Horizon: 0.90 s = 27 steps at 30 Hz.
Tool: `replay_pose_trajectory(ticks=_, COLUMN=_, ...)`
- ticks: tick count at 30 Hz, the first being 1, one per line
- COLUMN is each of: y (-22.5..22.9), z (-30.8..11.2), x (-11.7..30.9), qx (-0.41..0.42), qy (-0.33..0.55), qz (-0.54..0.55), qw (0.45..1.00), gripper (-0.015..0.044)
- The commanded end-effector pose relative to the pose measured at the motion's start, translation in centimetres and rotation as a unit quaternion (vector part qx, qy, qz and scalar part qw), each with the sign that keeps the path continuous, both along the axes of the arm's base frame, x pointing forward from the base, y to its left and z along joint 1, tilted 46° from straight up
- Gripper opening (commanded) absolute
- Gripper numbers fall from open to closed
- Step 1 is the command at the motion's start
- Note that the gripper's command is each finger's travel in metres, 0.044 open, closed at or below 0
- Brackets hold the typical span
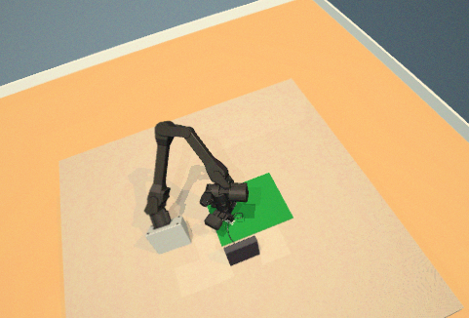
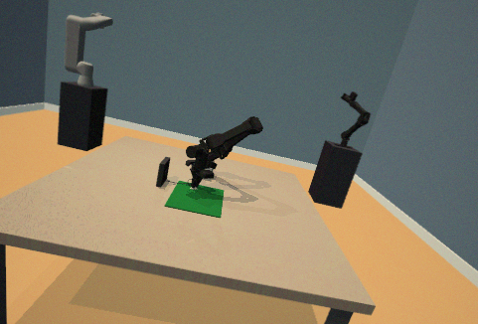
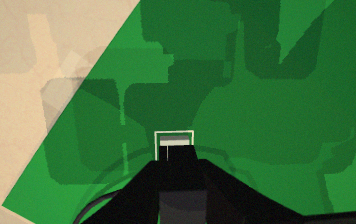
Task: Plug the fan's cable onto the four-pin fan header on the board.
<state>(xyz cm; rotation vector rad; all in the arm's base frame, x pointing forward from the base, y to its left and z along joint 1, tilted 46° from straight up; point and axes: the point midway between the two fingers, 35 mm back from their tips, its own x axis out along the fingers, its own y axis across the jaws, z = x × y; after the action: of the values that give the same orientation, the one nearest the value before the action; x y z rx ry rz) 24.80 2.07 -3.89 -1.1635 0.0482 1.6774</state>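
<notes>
The green board [image 1: 268,200] [image 2: 199,206] [image 3: 280,125] lies flat on the table. The pale fan header [image 3: 174,142] shows in the wrist view inside a thin white outline [image 3: 174,131], partly covered by the black fingertips. My gripper [image 1: 231,220] [image 2: 194,187] [image 3: 178,168] is shut on the fan plug, low over the board and right at the header. The plug is mostly hidden by the fingers, so its pins and how deep it sits cannot be seen. The thin black cable [image 3: 94,200] curves out on the left side of the fingers. The dark fan [image 1: 243,252] [image 2: 163,172] stands upright beside the board.
The arm's pale base block [image 1: 170,237] is on the table [image 1: 322,254] [image 2: 129,219], left of the board in the top view. Two other arms stand on dark pedestals [image 2: 80,116] [image 2: 335,174] beyond the table in the exterior view.
</notes>
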Motion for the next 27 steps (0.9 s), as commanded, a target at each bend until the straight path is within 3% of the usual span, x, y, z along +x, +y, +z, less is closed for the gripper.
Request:
replay_pose_trajectory(ticks=1, y=0.3, z=-0.3, x=-0.1, qx=0.002, qy=0.003, qz=0.000, qw=1.000, gripper=0.0000)
replay_pose_trajectory(ticks=12, y=0.7, z=-0.6, x=-0.1, qx=0.002, qy=0.003, qz=0.000, qw=1.000, gripper=0.0000)
replay_pose_trajectory(ticks=22, y=0.4, z=-0.4, x=0.0, qx=0.000, qy=0.000, qz=0.000, qw=1.000, gripper=0.0260)
replay_pose_trajectory(ticks=27, y=-1.1, z=0.9, x=0.1, qx=-0.001, qy=0.001, qz=0.000, qw=1.000, gripper=0.0260)
